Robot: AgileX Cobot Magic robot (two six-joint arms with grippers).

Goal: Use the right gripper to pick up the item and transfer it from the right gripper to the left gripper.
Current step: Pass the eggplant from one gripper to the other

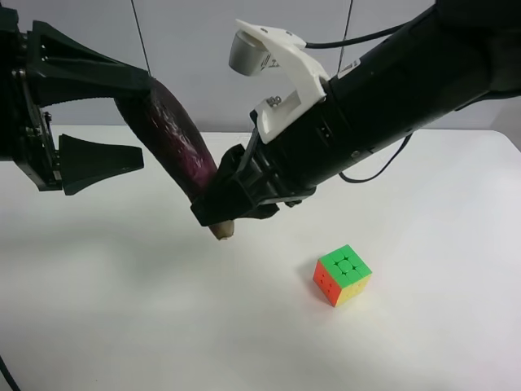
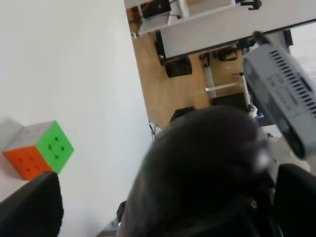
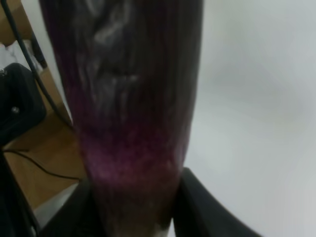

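The dark purple eggplant (image 1: 171,134) hangs tilted above the white table (image 1: 122,309), its pale stem tip (image 1: 221,232) pointing down. My right gripper (image 1: 221,204), on the arm with the white bracket, is shut on the eggplant's lower end. The right wrist view shows the eggplant (image 3: 128,98) rising out of that gripper (image 3: 143,222). My left gripper (image 1: 145,120) is open, its wide flat fingers on either side of the eggplant's upper end. The left wrist view shows the eggplant's dark end (image 2: 197,168) between that gripper's (image 2: 163,207) fingers.
A multicoloured puzzle cube (image 1: 342,274) sits on the table, right of and below the grippers. It also shows in the left wrist view (image 2: 38,149). Beyond the table edge lie a wooden floor and equipment (image 2: 177,64).
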